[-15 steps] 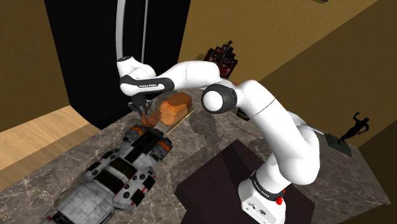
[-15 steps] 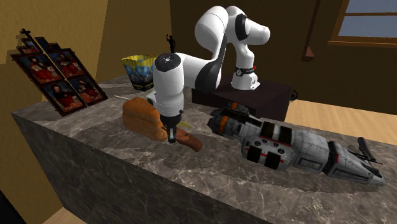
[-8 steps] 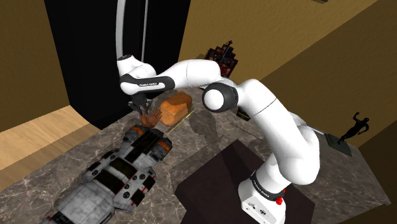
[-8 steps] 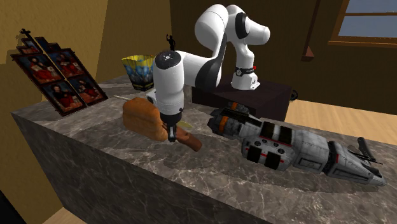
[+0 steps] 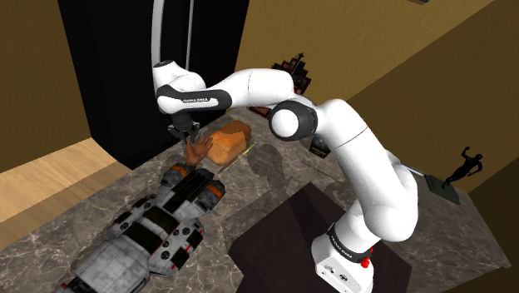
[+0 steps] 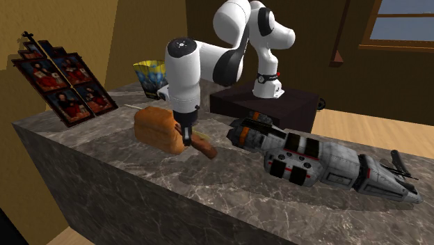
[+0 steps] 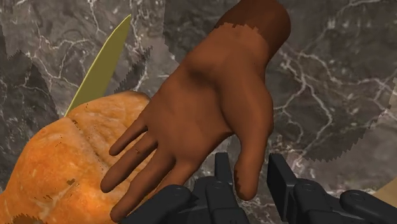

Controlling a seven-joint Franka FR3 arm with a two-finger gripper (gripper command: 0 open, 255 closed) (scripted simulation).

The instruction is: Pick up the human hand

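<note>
Fingers (image 7: 221, 177) narrow, pinching hand (image 7: 210, 108) by thumb. Loaf (image 6: 154, 127) at hand's 9 o'clock, second exterior view; bench (image 6: 125, 174) marbled.

walls (image 5: 374, 42): ochre | floor (image 5: 50, 179): light wood | counter (image 6: 139, 181): grey veined marble | window (image 6: 403, 24): blue daylight | black area (image 5: 125, 67): tall fridge or cabinet

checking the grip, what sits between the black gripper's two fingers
The thumb of the brown human hand sits there, clasped by the black gripper, as the wrist view shows.
</note>
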